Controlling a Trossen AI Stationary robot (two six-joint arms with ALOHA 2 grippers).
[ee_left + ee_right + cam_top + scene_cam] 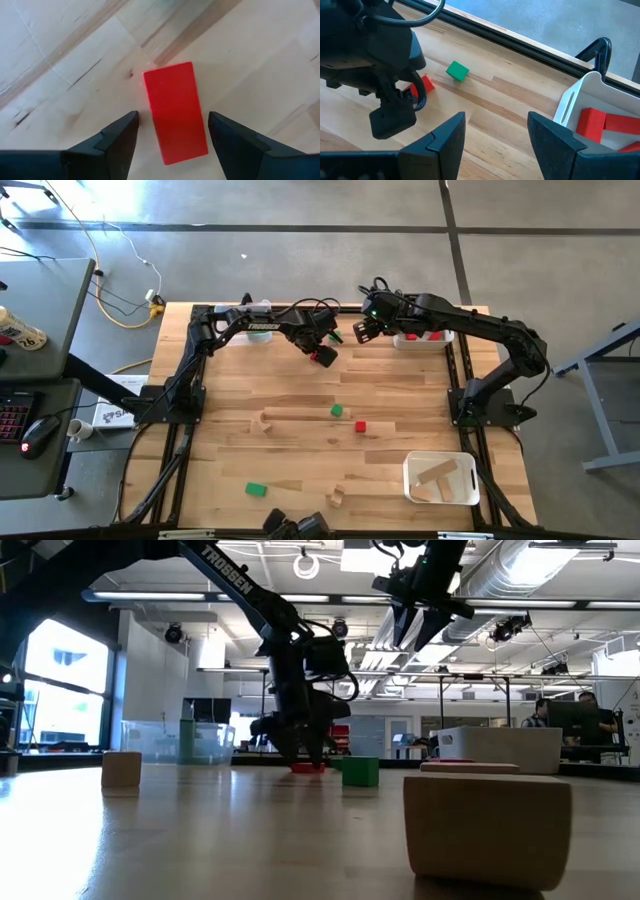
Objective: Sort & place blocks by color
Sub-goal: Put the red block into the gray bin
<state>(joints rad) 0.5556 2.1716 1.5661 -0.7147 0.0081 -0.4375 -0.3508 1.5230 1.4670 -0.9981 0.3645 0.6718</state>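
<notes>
The tabletop [300, 435] carries the scattered blocks. The right gripper [366, 329] hangs released, empty, beside the bin [572, 107] of red pieces. The left gripper [172, 131] straddles a red block [175, 117] lying flat, fingers [120, 137] spread, not touching. Risk: uneven closing could twist the block, causing a slip.

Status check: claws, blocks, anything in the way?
Left claw open, astride red bar on table. Right claw open, empty, beside bin of red blocks. Nothing blocking.

Around my station: grey concrete floor [300, 250]; desk [40, 310] beyond the table's left edge; bright window [60, 690]; exposed ceiling ducts [560, 590].
</notes>
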